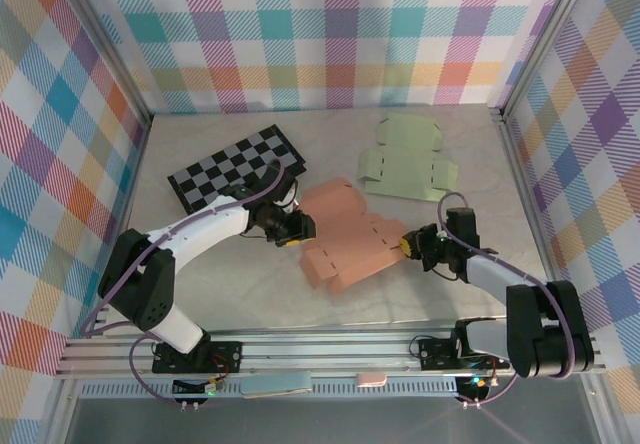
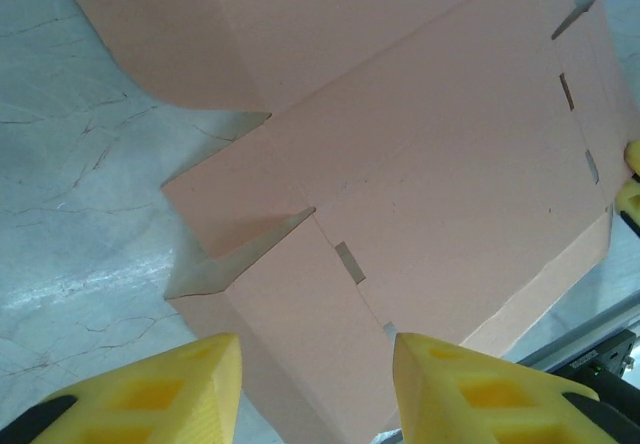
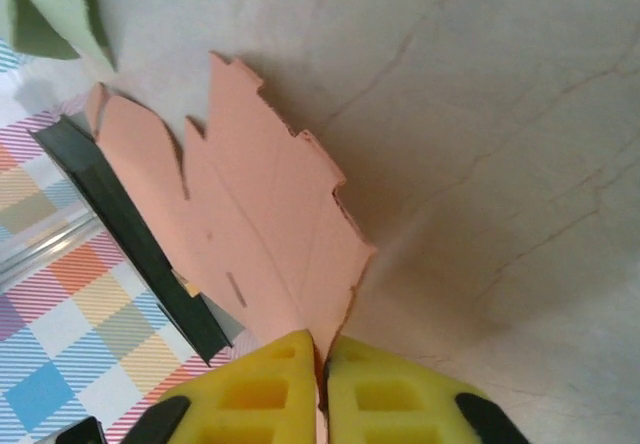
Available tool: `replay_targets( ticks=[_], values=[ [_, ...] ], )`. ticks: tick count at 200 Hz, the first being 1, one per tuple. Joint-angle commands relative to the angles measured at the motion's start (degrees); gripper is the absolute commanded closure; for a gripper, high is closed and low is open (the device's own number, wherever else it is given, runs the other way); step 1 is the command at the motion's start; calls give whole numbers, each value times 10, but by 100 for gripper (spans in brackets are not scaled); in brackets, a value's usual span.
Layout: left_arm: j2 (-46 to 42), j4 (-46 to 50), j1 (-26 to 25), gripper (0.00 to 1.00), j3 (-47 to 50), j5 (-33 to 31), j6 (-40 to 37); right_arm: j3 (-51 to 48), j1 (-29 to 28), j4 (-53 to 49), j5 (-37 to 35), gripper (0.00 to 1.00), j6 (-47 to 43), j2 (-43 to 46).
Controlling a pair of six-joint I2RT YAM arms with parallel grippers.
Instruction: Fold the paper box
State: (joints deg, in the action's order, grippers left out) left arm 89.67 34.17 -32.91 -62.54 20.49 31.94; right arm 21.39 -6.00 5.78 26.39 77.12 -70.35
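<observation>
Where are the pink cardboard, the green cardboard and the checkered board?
pink cardboard [image 1: 345, 236]: overhead view, on its middle panel.
green cardboard [image 1: 410, 172]: overhead view, on the middle of the sheet.
checkered board [image 1: 232, 169]: overhead view, on its centre squares.

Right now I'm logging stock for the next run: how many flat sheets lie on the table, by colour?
Pink: 1, the pink box blank
Green: 1, the green box blank, which looks like one piece
Black-and-white: 1, the checkered board
Total: 3
</observation>
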Motion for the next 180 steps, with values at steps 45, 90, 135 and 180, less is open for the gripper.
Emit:
replay_targets(
  ticks=[45, 90, 135, 180],
  values=[
    [-58, 35, -56, 55, -90, -68, -67, 147, -17, -187, -68, 100, 26, 57],
    [-151, -49, -206, 51, -66, -198, -310, 324, -21, -375, -77, 100, 51, 3],
    [-138, -91, -310, 36, -46, -348, -444, 415, -27, -465, -77, 100, 74, -37],
    [-52, -129, -353, 32, -68, -519, -493, 441, -33, -493, -79, 100, 91, -44]
  ],
)
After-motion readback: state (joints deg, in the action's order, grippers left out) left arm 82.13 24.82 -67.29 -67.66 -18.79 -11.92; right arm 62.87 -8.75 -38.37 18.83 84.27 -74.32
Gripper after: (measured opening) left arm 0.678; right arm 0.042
